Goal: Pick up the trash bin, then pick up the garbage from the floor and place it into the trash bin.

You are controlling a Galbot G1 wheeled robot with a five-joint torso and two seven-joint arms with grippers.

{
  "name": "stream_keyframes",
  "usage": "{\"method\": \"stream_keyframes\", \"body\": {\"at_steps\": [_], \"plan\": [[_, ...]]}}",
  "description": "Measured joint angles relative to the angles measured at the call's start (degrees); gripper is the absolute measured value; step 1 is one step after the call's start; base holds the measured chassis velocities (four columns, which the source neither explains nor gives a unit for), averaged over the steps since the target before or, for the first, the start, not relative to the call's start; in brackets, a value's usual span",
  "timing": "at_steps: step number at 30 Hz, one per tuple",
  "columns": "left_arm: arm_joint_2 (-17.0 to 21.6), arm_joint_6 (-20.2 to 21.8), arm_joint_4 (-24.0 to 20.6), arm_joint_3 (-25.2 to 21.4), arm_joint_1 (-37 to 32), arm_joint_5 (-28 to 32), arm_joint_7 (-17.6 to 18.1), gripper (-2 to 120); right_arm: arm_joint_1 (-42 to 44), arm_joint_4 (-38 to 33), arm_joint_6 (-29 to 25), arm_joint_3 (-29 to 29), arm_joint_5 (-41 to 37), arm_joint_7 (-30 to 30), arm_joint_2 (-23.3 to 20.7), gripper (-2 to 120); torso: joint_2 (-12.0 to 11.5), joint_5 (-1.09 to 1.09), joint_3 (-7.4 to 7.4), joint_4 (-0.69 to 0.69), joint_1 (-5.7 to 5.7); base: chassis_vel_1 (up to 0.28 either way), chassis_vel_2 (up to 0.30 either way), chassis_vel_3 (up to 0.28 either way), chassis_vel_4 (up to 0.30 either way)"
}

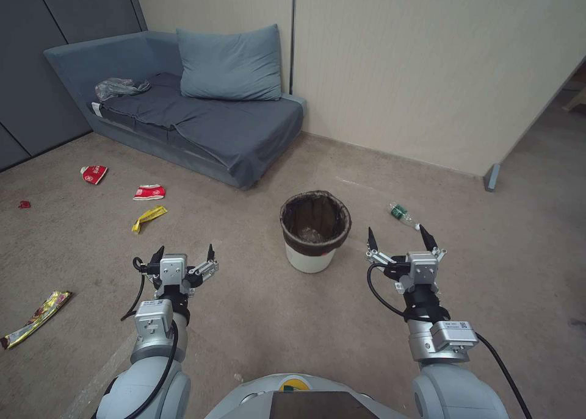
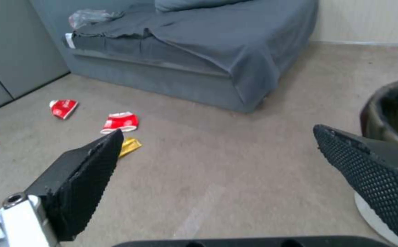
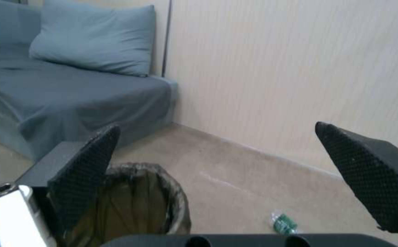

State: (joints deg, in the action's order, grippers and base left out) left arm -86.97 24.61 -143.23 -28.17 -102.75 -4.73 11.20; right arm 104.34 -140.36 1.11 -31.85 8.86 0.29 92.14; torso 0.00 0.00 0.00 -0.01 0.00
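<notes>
1. Task status: nothing is completed. The trash bin [image 1: 315, 230], white with a dark liner folded over its rim, stands on the carpet [image 1: 274, 309] ahead of the robot, between the two arms and untouched.
2. Garbage left on the floor, left side: two crushed red-and-white cups [image 1: 93, 174] [image 1: 149, 192], a yellow wrapper [image 1: 148, 217], a gold wrapper [image 1: 36, 318] nearest the robot, and a small red scrap [image 1: 24, 204] at far left.
3. Garbage, right side: a clear bottle with green label [image 1: 403, 214], lying just right of the bin, near the wall [image 1: 427, 71].
4. Left gripper [image 1: 185, 255]: held well above the floor and forward, near-left of the bin, fingers spread apart, holding nothing.
5. Right gripper [image 1: 400, 238]: held forward, near-right of the bin, well above and short of the bottle, fingers spread wide, holding nothing.
6. Judgement: lifting the bin is the first step, not yet begun.
</notes>
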Motion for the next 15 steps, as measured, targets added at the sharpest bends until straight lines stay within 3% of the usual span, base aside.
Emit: {"method": "stream_keyframes", "body": {"at_steps": [15], "plan": [[-0.01, 0.00, 0.00, -0.02, -0.04, -0.09, -0.23, 100, -0.04, 0.56, -1.17, -0.04, 0.73, -1.22, 0.00, 100, 0.00, 0.00, 0.00, 0.01, 0.00, -0.171, 0.178, 0.168, -0.176]]}}
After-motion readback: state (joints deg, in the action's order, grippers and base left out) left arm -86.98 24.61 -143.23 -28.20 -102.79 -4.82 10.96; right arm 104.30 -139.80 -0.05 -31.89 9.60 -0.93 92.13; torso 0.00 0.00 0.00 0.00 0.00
